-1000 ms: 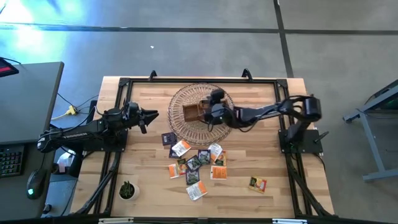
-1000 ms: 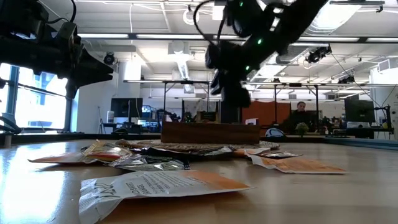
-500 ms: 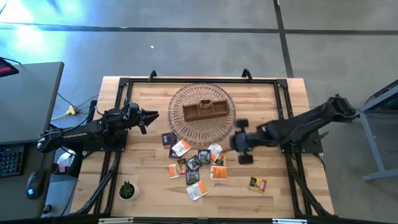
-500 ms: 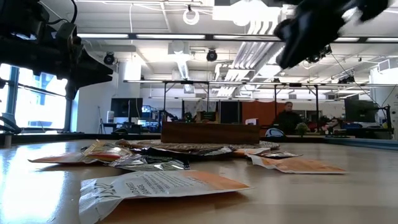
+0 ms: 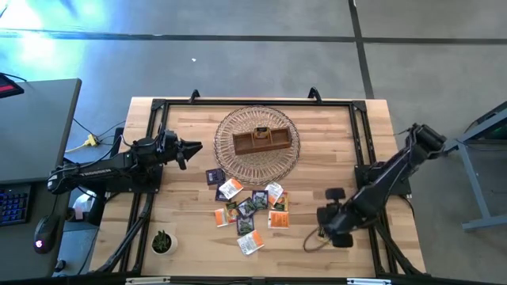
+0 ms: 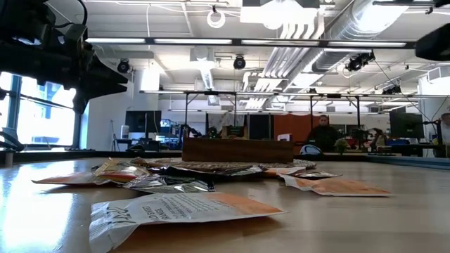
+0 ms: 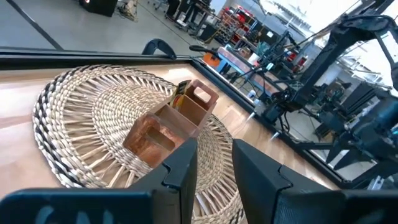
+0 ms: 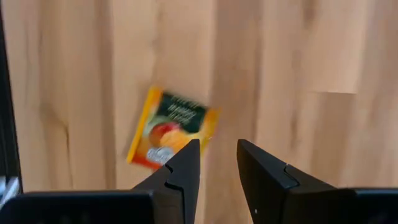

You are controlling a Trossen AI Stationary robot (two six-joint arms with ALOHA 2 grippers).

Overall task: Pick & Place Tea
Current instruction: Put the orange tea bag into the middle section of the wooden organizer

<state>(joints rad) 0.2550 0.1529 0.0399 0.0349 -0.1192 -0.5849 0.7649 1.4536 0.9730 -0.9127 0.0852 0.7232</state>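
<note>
Right hand (image 5: 326, 226) hung over the near right part of the wooden desk (image 5: 333, 142), its two fingers (image 8: 183, 168) a narrow gap apart and gripping nothing. Just beneath it, hard by the fingertips, one green-and-orange tea sachet (image 8: 171, 127) lay flat and alone on the bare planks. Well off to that hand's left, the other tea sachets (image 5: 249, 210) lay scattered in a loose cluster, orange, white and dark, some overlapping. Farther away on the desk a round wicker basket (image 5: 230, 127) carried a brown wooden compartment box (image 5: 260, 141). A small potted plant (image 5: 162, 241) stood at the near left corner. Beyond the desk the low view showed an open workshop with ceiling ducts and strip lights, and a person (image 6: 323, 133) at distant benches. Left hand (image 5: 192, 148) hovered just beside the basket's left rim, fingers (image 7: 183, 168) slightly apart, holding nothing.
</note>
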